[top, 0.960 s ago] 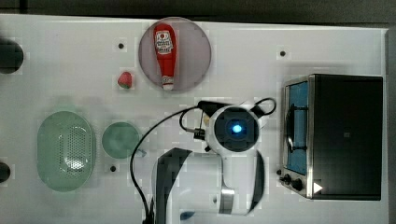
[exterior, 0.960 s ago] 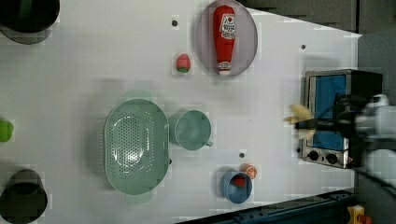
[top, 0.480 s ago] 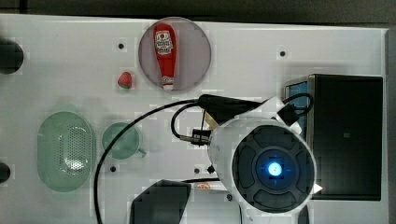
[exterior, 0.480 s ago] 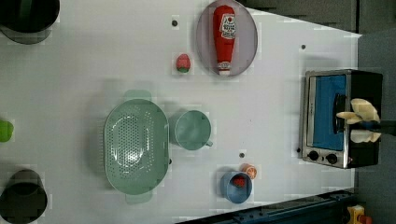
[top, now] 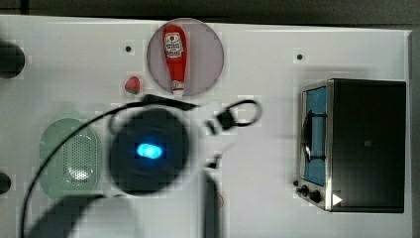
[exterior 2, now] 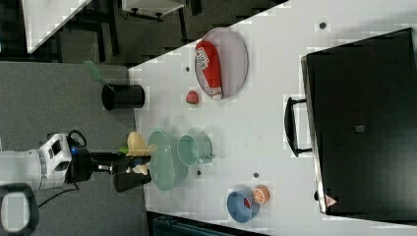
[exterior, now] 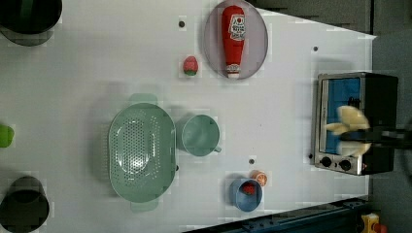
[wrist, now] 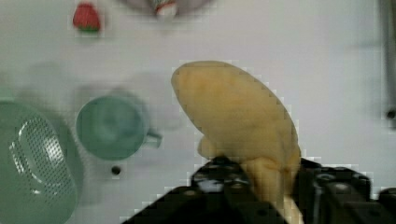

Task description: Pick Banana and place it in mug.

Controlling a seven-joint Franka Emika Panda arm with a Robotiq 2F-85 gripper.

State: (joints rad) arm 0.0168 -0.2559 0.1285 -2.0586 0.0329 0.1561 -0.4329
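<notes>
Yellow banana (wrist: 243, 121) sits clamped in the end effector (wrist: 261, 179), held high above the desk (exterior: 97, 63) with the mug (wrist: 111, 127) off to one side, so releasing before centring would likely miss its narrow mouth.

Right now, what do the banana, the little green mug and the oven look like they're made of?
Banana: likely a plastic or foam toy, with a pale, smooth, even matte skin. Mug: probably plastic, one flat mint colour and a dull sheen. Oven: apparently metal, with a shiny silver front frame, dark casing and a bluish, glass-like door.
</notes>
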